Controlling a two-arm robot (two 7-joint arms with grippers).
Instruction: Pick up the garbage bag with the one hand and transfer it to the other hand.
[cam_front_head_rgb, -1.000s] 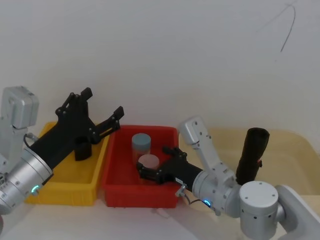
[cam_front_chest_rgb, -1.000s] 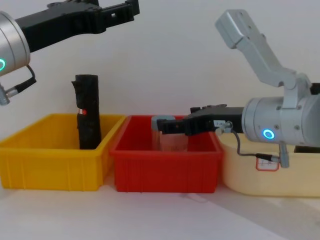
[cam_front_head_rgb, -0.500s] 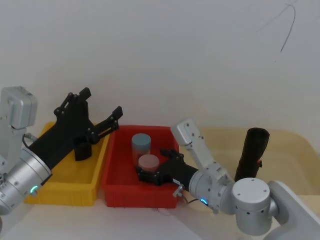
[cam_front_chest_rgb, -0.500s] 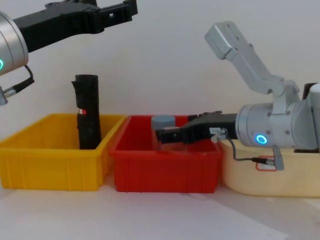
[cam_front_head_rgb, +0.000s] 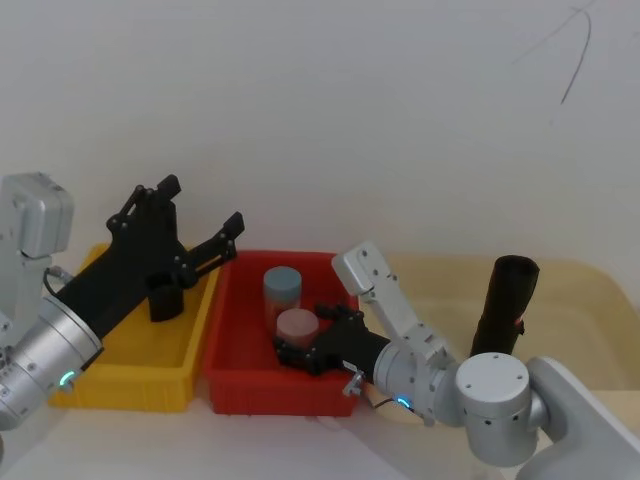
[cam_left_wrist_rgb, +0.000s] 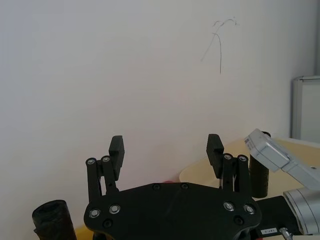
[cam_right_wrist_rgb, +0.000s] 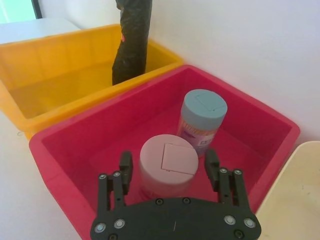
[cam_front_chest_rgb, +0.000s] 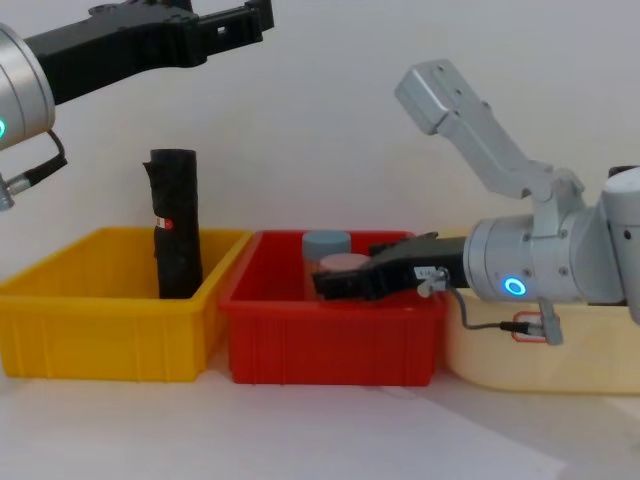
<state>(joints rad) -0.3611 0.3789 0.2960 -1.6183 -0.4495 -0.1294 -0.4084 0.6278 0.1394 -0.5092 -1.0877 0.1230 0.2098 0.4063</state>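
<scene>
Right gripper (cam_right_wrist_rgb: 170, 167) lower now — fingers straddling pink jar (cam_right_wrist_rgb: 168, 164).

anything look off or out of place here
Yes: the right gripper is open around the pink-lidded jar in the red bin, not at the garbage bag standing in the cream tub. The left gripper hovers open above the yellow bin. Nothing looks spilled or damaged.

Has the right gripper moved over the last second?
Yes. The right gripper has moved slightly left and dropped lower in the red bin.
</scene>
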